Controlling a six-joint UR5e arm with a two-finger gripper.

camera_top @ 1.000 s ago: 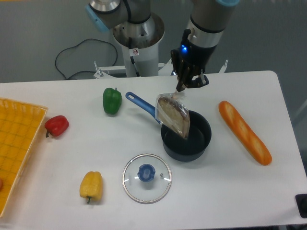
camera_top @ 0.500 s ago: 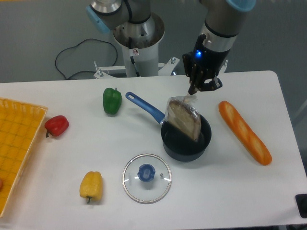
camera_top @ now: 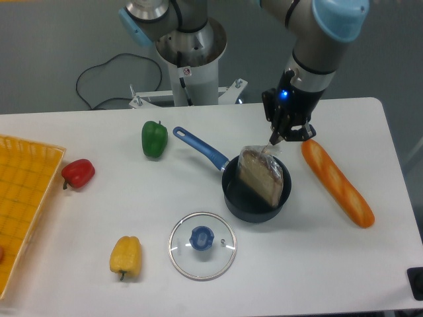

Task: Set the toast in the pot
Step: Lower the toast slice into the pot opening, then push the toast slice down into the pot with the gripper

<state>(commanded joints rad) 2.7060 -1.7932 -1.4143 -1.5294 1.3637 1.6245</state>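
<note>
White table point(camera_top: 344, 264) carrying a dark pot point(camera_top: 254, 198) with blue handle near centre. Lying beside it: baguette point(camera_top: 337, 182) to the right, glass lid point(camera_top: 201, 245) in front, green pepper point(camera_top: 154, 139) behind-left. Resting farther left: red pepper point(camera_top: 78, 173), yellow pepper point(camera_top: 125, 256), yellow basket point(camera_top: 23, 205) at the edge.

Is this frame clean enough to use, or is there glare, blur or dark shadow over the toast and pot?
Fixed camera: lighting even and soft, only faint shadows on the table; the gripper and bagged toast look sharp, no motion blur; small highlights on the plastic wrap and the glass lid; the pot interior is dark, showing little detail.
</note>
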